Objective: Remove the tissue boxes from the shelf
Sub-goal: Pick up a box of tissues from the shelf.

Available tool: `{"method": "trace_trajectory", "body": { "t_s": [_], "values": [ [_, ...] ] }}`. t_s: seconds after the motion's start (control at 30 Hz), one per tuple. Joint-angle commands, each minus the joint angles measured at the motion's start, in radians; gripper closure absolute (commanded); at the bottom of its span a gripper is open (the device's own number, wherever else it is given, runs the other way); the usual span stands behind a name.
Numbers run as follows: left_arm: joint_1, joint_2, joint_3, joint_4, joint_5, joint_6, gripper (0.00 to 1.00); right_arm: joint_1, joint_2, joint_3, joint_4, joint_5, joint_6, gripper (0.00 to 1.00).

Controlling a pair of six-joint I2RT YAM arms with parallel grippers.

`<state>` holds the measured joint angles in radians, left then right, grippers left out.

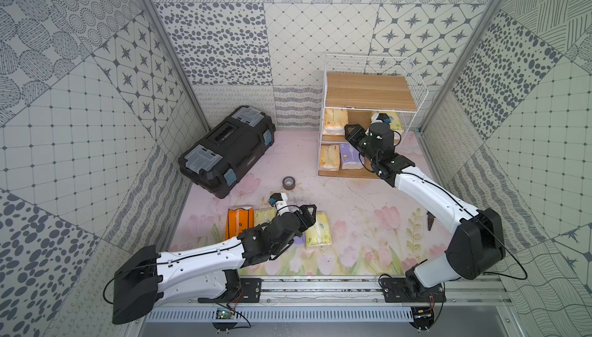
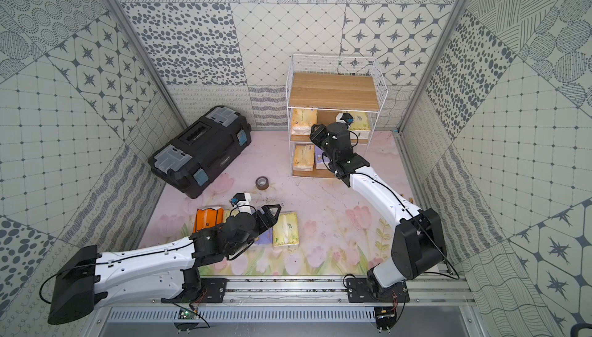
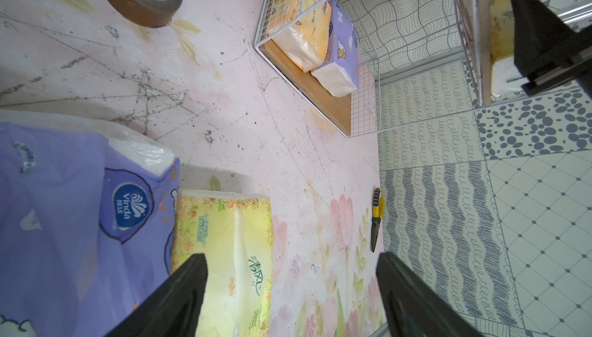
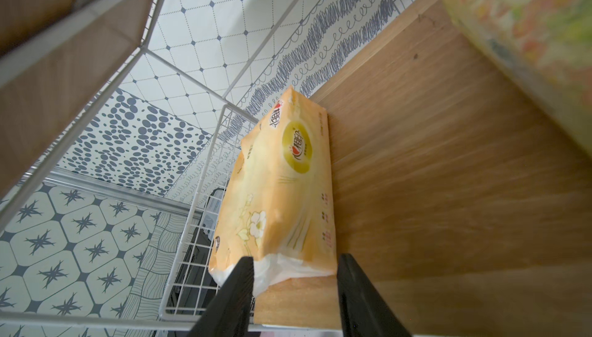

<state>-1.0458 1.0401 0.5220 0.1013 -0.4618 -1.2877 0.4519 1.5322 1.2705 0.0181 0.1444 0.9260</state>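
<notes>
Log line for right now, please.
right claw: astride yellow-orange pack on shelf middle board, grip unclear | left claw: open, empty | also shelved: yellow-green pack, purple pack, second yellow-orange pack

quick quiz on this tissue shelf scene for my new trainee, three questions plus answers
1. How many tissue boxes sit on the shelf?
2. True or false: the top board holds a tissue box.
3. The right gripper has its fingers either side of the end of a pack on the middle tier. Its colour? A purple, B yellow-orange, C bright orange.

Key: 1 four; 2 false, it is bare; 3 B.
</notes>
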Motion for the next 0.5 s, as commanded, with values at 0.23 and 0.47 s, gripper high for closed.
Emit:
{"method": "trace_trajectory", "body": {
  "t_s": [0.23, 0.47],
  "values": [
    [0.008, -0.005, 0.01, 0.026, 0.02, -0.004, 0.12, -0.009, 0.083, 0.09, 0.072, -0.018, 0.034, 0.68],
    [0.007, 0.009, 0.051, 0.029, 0.034, 0.028, 0.12, -0.022, 0.081, 0.082, 0.076, -0.054, 0.056, 0.94]
  ]
}}
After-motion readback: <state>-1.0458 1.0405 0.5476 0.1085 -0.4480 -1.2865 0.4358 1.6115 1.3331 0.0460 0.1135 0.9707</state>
